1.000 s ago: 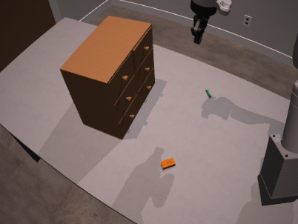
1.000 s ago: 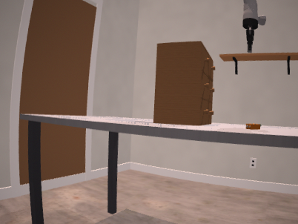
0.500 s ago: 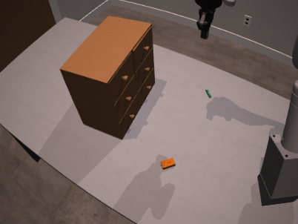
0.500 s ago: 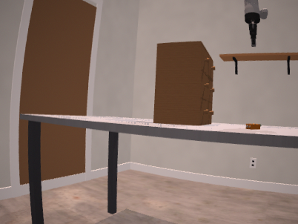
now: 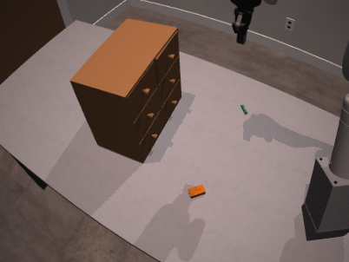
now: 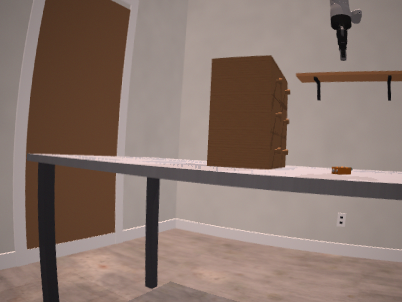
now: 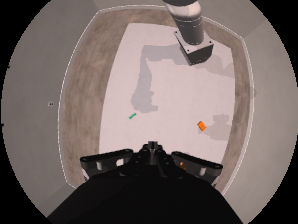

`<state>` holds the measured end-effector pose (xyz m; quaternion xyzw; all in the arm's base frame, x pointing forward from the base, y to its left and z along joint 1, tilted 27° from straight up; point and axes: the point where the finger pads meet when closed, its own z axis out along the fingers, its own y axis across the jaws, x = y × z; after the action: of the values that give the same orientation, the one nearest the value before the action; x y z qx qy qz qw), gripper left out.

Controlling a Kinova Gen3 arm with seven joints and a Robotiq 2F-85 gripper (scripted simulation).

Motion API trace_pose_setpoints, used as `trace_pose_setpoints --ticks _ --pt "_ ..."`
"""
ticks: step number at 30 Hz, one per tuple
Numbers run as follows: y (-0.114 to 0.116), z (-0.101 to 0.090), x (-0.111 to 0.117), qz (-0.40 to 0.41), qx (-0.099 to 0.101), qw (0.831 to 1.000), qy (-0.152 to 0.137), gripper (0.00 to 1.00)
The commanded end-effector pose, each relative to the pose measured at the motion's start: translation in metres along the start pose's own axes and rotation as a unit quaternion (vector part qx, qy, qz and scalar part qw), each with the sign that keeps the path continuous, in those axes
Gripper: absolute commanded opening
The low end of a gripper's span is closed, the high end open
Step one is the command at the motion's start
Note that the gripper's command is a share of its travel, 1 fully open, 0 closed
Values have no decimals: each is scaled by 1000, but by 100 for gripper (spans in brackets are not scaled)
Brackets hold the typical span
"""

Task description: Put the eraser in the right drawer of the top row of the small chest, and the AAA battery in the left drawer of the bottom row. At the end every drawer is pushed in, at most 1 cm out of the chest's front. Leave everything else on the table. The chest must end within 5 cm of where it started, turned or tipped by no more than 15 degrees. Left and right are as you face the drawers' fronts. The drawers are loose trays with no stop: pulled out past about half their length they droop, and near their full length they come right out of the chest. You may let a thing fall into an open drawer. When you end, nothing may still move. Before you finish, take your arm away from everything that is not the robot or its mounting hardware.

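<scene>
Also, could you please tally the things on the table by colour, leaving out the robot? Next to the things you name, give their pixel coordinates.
Brown: 1, the chest (image 5: 126, 52) (image 6: 240, 110)
Orange: 1, the eraser (image 5: 196, 191) (image 6: 341, 170) (image 7: 201, 126)
Green: 1, the battery (image 5: 244, 109) (image 7: 132, 116)
Total: 3

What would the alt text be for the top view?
A wooden chest with six knobbed drawers stands on a pale table, near a small orange block and a thin green cylinder; robot fingers hang above.
</scene>
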<state>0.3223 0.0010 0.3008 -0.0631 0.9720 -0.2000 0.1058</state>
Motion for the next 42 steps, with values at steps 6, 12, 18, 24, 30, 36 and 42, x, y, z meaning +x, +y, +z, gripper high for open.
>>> trace_pose_setpoints --ticks 6,12,18,24,30,36,42 --pt "-1 -2 0 -3 3 1000 0 0" --pt "-1 -2 0 -3 3 1000 0 0" --pt "-1 -2 0 -3 3 1000 0 0" --pt "3 1 -4 -4 4 1000 -5 0" --pt "25 14 -13 -12 6 1000 -13 0" --pt "62 43 -26 -18 8 1000 -23 0" --pt "110 95 -29 -18 8 1000 -21 0"
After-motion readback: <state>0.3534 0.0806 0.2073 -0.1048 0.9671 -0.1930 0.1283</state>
